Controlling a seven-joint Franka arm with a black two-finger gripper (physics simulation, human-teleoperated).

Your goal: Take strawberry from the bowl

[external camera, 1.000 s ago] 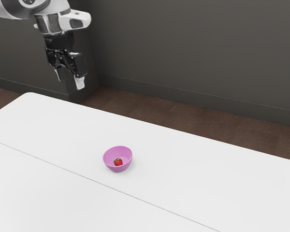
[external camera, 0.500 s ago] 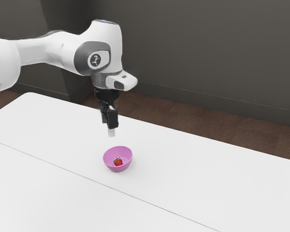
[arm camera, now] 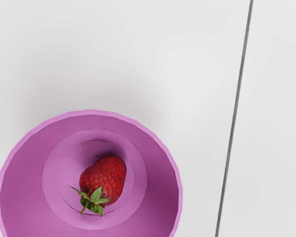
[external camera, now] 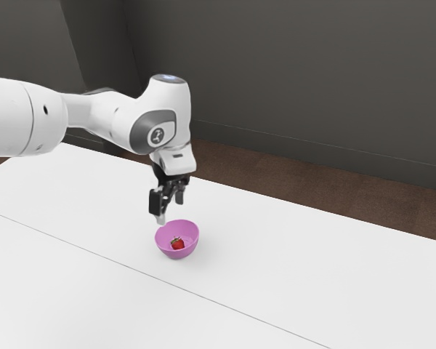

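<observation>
A: ok, front to back, what've we got?

B: White table (external camera: 312, 283) across the lower part of the exterior view, thin dark seam (external camera: 203, 298) slanting down to the right. Just past it, left of centre, sits the pink bowl (external camera: 177, 253).

A: and the strawberry (arm camera: 106, 177)?

B: Inside the bowl, down at the bottom, lying on its side, leaves and all. Nothing's touching it.

A: gripper (external camera: 170, 210)?

B: Hanging above the bowl's far side, pointing down. Fingers are spread, clear gap, nothing between them.

A: how's the arm (external camera: 105, 120) posed?

B: Comes in at the left edge, upper half, runs rightward with a gentle downward slope, then bends steeply down at the wrist, left of centre. Behind it all: brown floor (external camera: 291, 171), then dark grey wall (external camera: 298, 73) across the top.
</observation>
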